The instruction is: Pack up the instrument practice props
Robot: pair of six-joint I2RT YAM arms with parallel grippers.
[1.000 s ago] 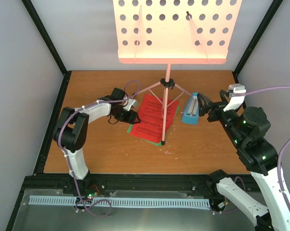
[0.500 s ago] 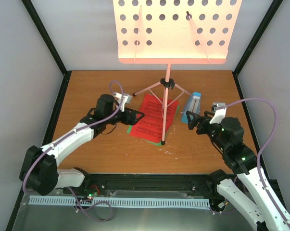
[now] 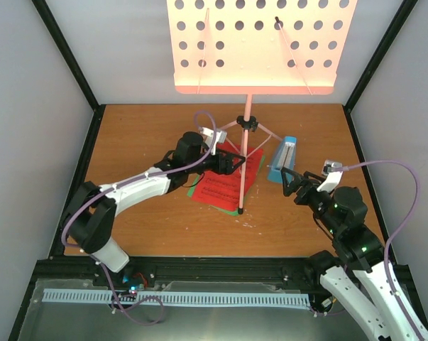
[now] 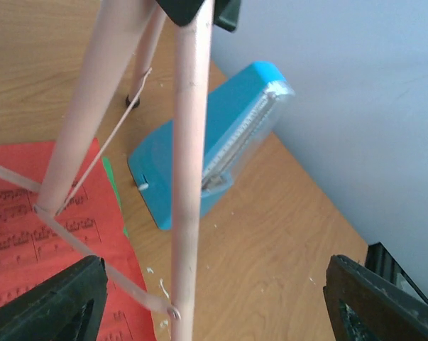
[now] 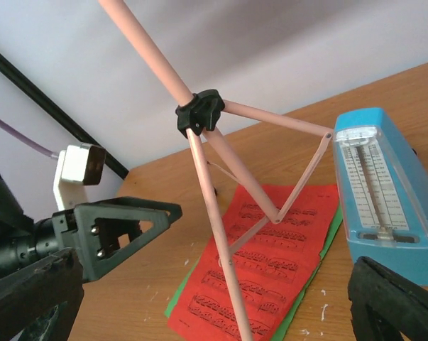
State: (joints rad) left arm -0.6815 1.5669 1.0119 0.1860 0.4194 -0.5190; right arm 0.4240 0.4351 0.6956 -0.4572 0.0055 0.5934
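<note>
Music stand [image 3: 256, 79]: left tool [image 3: 233, 163] moved in, jaws wide, front leg [image 4: 185, 177] now between them. Right tool [image 3: 292, 179] lowered beside metronome [image 3: 282, 158], wide, empty. Leg grasp next, probably.

The table [image 3: 143, 220] is a brown wooden board; the pink music stand [image 3: 267, 79] stands on it on three thin legs, toward the back; a green page [image 3: 192, 190] lies flat on the wood, and a red page [image 3: 221, 181] with printed notes lies on top, covering almost all of it; the front leg of the stand passes over both; the blue metronome [image 3: 281, 160] stands upright just right of the legs, apart from the pages; small white specks [image 3: 253, 222] mark the wood near the front foot.
</note>
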